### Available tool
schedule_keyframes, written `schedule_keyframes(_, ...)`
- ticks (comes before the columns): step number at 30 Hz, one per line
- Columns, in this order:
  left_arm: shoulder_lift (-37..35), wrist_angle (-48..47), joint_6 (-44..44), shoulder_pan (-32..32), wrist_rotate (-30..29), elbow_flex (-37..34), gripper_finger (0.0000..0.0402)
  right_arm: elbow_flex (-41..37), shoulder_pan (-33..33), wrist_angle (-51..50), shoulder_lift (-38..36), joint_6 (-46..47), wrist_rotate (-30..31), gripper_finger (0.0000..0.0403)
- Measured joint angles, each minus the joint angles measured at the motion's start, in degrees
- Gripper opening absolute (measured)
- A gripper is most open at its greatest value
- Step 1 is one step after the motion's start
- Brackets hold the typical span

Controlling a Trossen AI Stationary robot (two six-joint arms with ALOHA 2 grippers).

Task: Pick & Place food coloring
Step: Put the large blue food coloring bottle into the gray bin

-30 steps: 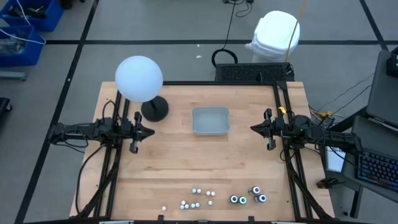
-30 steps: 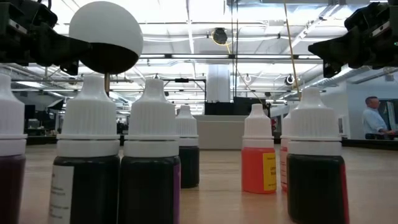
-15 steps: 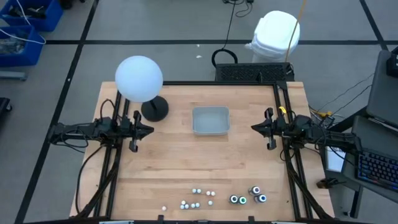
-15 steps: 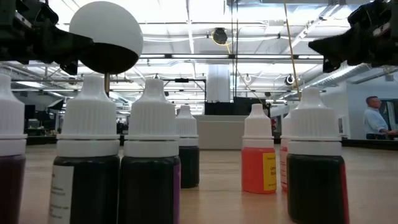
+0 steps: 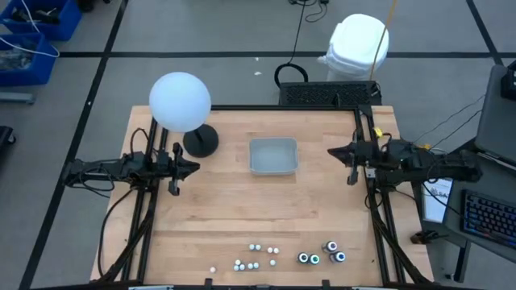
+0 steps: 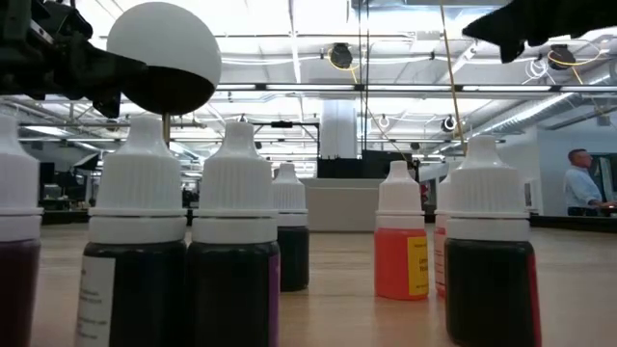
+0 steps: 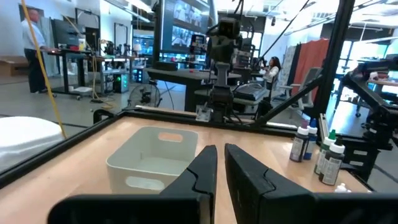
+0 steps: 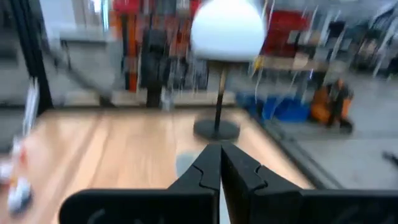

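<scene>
1. Food coloring bottles [image 5: 256, 257] lie scattered along the lower centre of the high view, tiny with white caps; four dark round bottles [image 5: 321, 254] with pale tops sit just right of them.
2. Seen low, ribbed white caps top dark, purple and orange bodies [image 6: 401, 243].
3. A grey rectangular tray [image 5: 272, 155] with rounded corners sits mid-frame on the pale wooden table [image 5: 218, 217], well apart from the bottles.
4. A white globe lamp [image 5: 181, 101] on a black round base stands upper left.
5. The left gripper [image 5: 193, 168] hovers left of the tray, fingers narrow, holding nothing.
6. The right gripper [image 5: 332, 151] hovers right of the tray, fingers closed together, empty.
</scene>
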Motion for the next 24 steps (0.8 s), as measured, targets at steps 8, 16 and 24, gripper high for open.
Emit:
schedule_keyframes(8, 0.97, 0.29, -0.52, 0.02, -0.03, 0.0, 0.0037, 23.08, 9.91, -28.56, 19.26, 4.07, 8.69, 0.0)
schedule_keyframes(16, 0.96, 0.63, -1.95, 0.02, -2.34, 0.0, 0.0037, 43.11, 20.08, -60.47, 34.91, 22.3, 6.05, 0.0)
schedule_keyframes(24, 0.96, 0.64, -7.24, 0.02, -2.36, 0.0, 0.0037, 47.91, 36.3, -64.0, 45.1, 39.43, -0.43, 0.0)
